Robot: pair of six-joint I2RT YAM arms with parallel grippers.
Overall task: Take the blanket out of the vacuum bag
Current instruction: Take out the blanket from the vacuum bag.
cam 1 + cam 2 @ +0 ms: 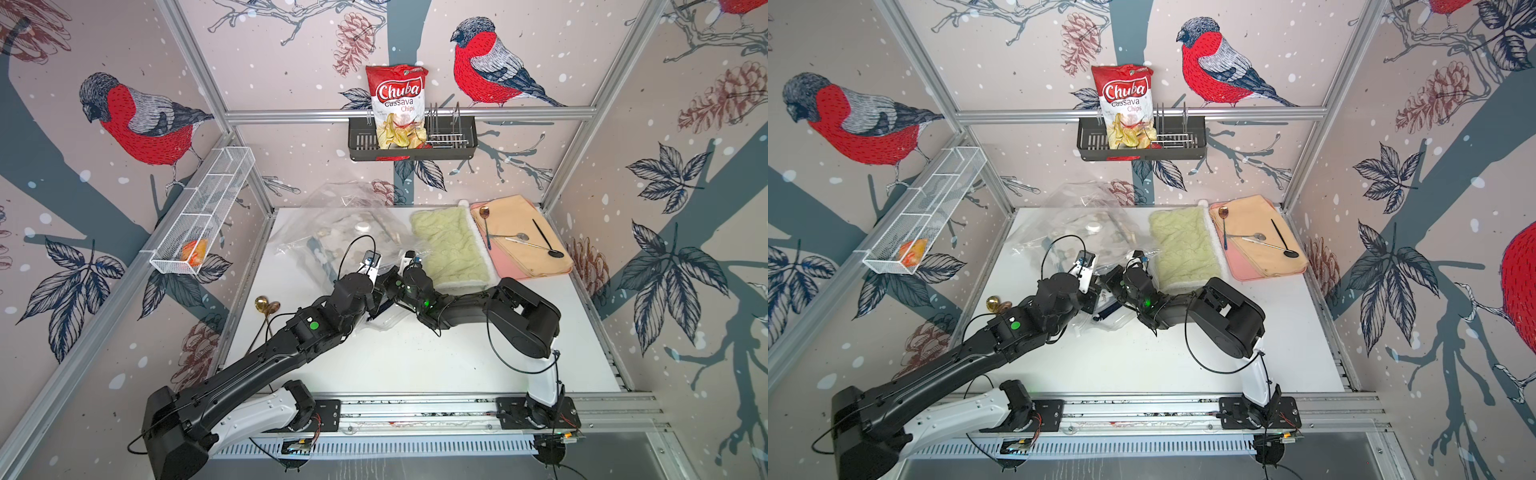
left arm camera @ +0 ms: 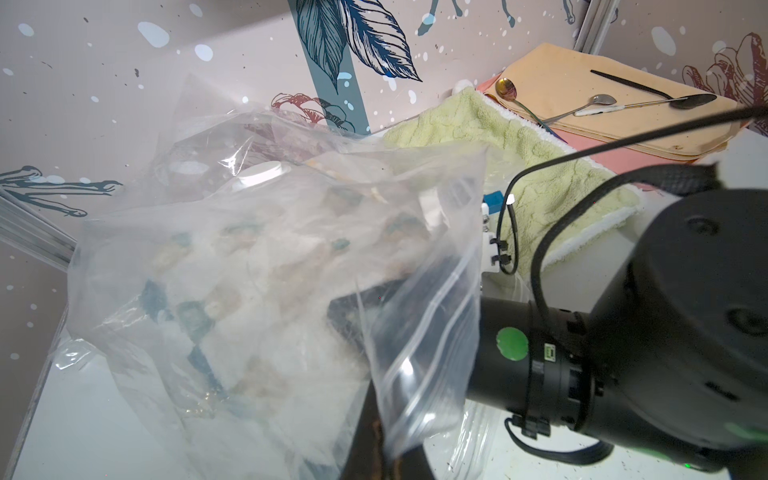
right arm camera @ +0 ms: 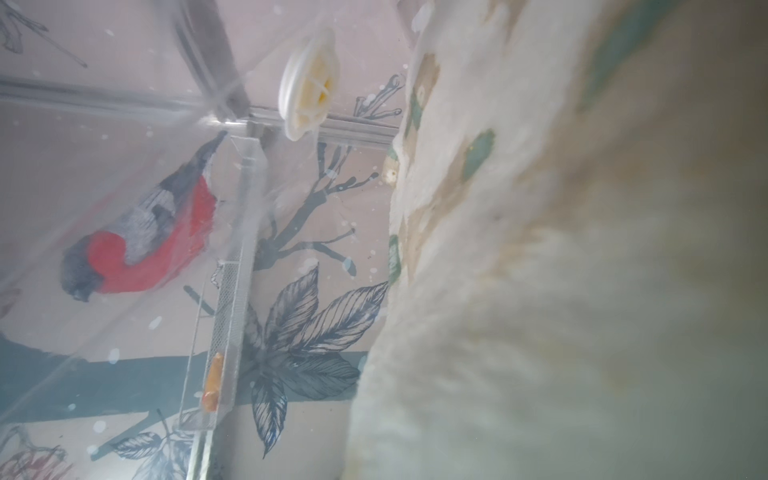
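While the bag [image 1: 332, 224] lies crumpled at about eleven o'clock on the surface [image 1: 415, 361], its mouth is turned toward six o'clock, where both arms meet. The blanket [image 2: 216, 286], pale with green and tan patches, is seen through the clear plastic and is wholly inside the bag. A round white cap [image 1: 362, 227] is set in the bag's upper side.

The left tool [image 2: 374, 440] is pressed together on the bag's zip edge, and a flap of plastic is held raised off the surface there. The right tool [image 2: 349, 320] is reached into the mouth and is made out only as a dark shape behind the plastic. Its jaws are pressed together, but whether any blanket is pinched between them cannot be told. In the right wrist view the blanket is seen very close, blurred, with the cap beyond it.

A green towel [image 1: 451, 245] is laid at one o'clock, just beside the bag. A folded orange cloth [image 1: 523, 224] is laid at two o'clock, touching the towel, with spoons [image 1: 517, 239] on it.
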